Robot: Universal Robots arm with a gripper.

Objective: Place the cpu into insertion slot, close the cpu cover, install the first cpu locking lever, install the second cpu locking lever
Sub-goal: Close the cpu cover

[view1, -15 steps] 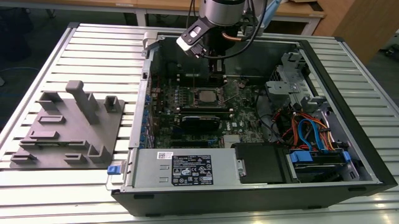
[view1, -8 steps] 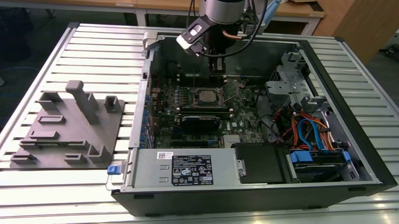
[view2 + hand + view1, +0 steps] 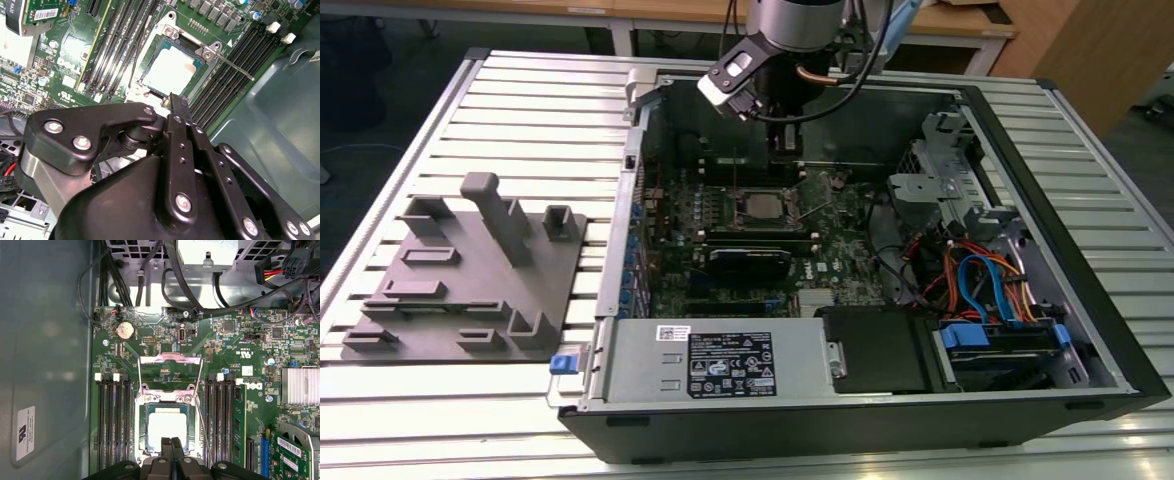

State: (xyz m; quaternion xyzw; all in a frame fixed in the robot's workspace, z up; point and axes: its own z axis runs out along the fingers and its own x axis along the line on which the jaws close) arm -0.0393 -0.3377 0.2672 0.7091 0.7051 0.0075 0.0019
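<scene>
The cpu (image 3: 167, 426) lies flat in the insertion slot (image 3: 141, 430) on the green board, its pale metal top showing; it is also seen in the second wrist view (image 3: 172, 70) and the exterior view (image 3: 765, 205). The cpu cover (image 3: 170, 358) looks raised on its hinge at one side of the socket, its window showing board behind. A thin metal locking lever (image 3: 235, 67) sticks out beside the socket. My gripper (image 3: 170, 442) hangs just above the socket's edge, fingers pressed together with nothing between them, as seen in the second wrist view too (image 3: 176, 100).
Long black memory slots (image 3: 112, 425) flank the socket. A graphics card (image 3: 295, 450) and a silver heatsink (image 3: 300, 385) sit to one side. The case wall (image 3: 45, 365) is close. A grey fixture plate (image 3: 467, 280) lies at the exterior view's left; cables (image 3: 987, 290) crowd the right.
</scene>
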